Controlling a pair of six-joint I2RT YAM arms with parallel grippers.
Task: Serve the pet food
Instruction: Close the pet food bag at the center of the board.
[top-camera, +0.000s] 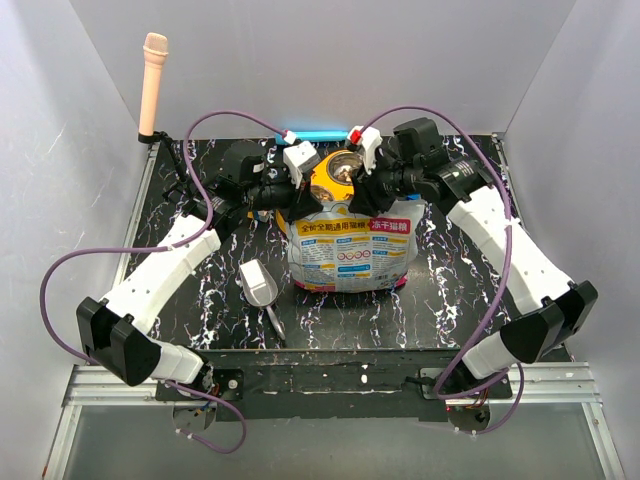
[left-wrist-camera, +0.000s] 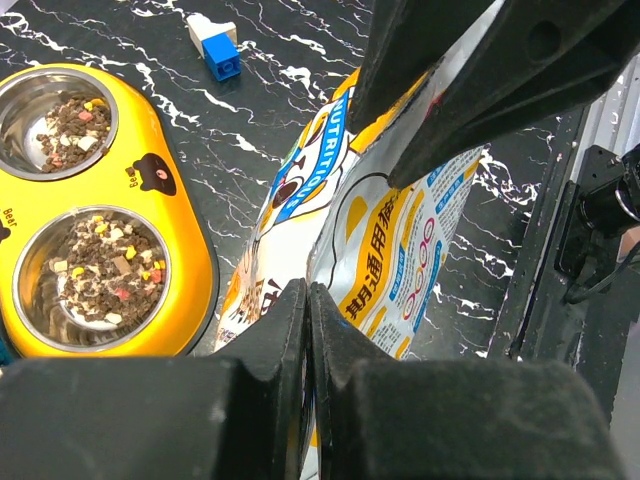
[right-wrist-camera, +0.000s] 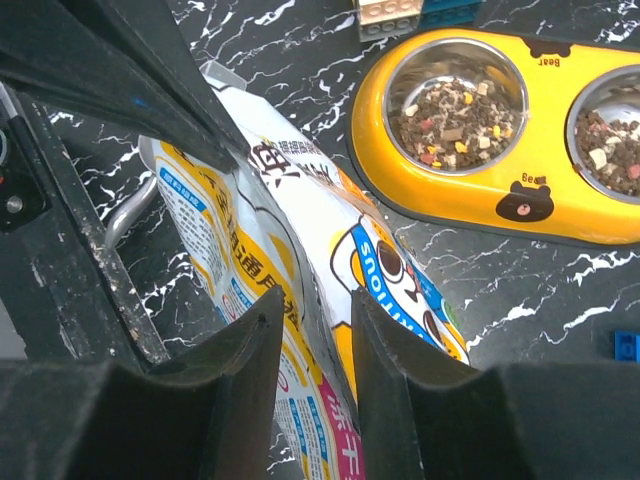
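We find the kibble (left-wrist-camera: 105, 268) lying in both steel wells of the yellow bowl (left-wrist-camera: 190, 250), a fair layer in each, with no pellets visible on the table around it. The bag (top-camera: 345, 250) stands upright on the near side of the bowl. Its top sits between the two arms, and we cannot tell whether it touches the bowl. The left gripper (left-wrist-camera: 307, 290) is clamped on the bag's upper edge, fingers pressed together with the foil pinched between them. The right gripper (right-wrist-camera: 318, 305) stands with its jaws parted on either side of the same edge, a gap showing on both sides, so we judge it is not holding anything. A scoop (top-camera: 258, 283) lies on the table to the left of the bag, untouched by either arm. In our judgement the serving itself is done and the step in hand is pinching the bag's top edge shut. The next move calls for the right arm to close its jaws on the foil. The left jaws should then part only once the edge is pinched shut. The risk we note is that the bag tips back toward the bowl when its last support is withdrawn.
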